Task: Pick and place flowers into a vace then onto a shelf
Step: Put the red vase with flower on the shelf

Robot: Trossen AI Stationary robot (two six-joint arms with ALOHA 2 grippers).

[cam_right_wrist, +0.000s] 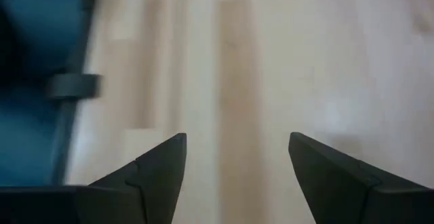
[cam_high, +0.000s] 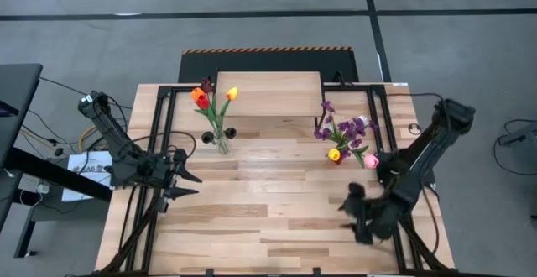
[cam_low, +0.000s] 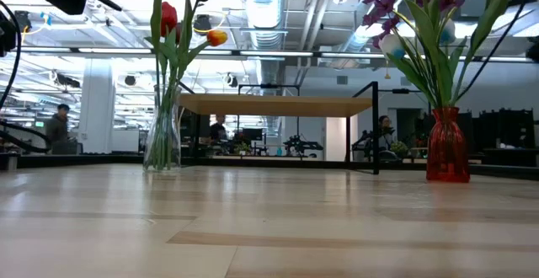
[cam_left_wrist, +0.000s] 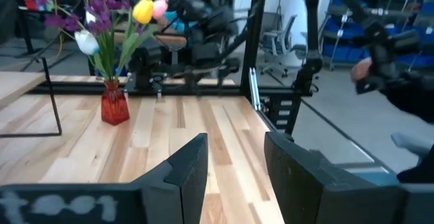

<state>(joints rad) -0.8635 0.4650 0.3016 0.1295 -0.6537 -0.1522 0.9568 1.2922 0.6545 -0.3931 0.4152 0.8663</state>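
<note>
Left gripper (cam_high: 186,185): fingers part open, nothing between them, hanging over the table's left side, near of the clear vase (cam_high: 221,142). Its wrist view looks across the boards toward the red vase (cam_left_wrist: 114,106) on the far side.

Right gripper (cam_high: 357,216): fingers also part open and empty, low over bare wood at the near right of the table (cam_high: 277,218). Its wrist view shows planks and something blue at the left edge.

Flowers: both bunches already stand in vases. Clear vase holds the red, orange, yellow and dark tulips (cam_high: 206,99), just near of the shelf's left end. Red vase holds the purple sprigs with yellow, pink and white heads (cam_high: 346,136), just near of the shelf's right end. No loose stems seen on the table.

Shelf (cam_high: 269,92): at the table's far middle, top bare. In the low view both vases stand on the tabletop on either side of it, not on it.

Judgement: the filling step looks done; lifting vases onto the shelf is the step in hand. Next move calls for one gripper to reach far, close on a vase, keep it upright, clear the shelf edge and set it down. Top-heavy stems could tip a vase.
</note>
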